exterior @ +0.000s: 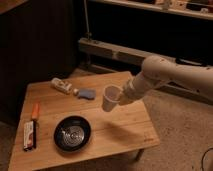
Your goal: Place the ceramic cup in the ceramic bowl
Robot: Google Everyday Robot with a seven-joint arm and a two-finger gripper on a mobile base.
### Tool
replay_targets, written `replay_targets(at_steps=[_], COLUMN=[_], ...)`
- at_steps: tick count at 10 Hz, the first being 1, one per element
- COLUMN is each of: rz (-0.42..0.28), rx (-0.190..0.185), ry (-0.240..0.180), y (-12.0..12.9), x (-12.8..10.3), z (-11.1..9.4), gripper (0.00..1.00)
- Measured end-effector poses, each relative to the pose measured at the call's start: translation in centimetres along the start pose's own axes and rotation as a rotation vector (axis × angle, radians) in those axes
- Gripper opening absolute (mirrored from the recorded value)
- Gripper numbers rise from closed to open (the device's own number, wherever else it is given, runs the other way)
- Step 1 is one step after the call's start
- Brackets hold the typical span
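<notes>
Lower left on the counter (120, 131) there's a flat packet (29, 136) and an orange stick (35, 111). The ceramic bowl (72, 133) sits just right of those. The ceramic cup (111, 98) is mid-frame, up in the air and tipped, with the pincer (120, 97) clamped on it, white arm (165, 75) reaching in from the right.

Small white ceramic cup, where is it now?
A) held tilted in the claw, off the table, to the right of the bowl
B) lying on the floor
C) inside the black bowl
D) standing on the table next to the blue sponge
A: the small white handleless ceramic cup hangs tilted in the shut claw above the wooden table, while the shallow glossy black ceramic bowl holds nothing.
</notes>
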Motion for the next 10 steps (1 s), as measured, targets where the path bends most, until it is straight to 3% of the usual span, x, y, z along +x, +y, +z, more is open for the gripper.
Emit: replay_targets(at_steps=[1,8,10], rz=[-0.072,-0.096,-0.178], rx=[-0.006,-0.011,-0.035], ry=[0.025,0.036,0.058], y=[1.3,1.8,4.3], x=[2.1,2.6,4.0], z=[-0.2,0.0,0.3], gripper=[0.17,0.17,0.17])
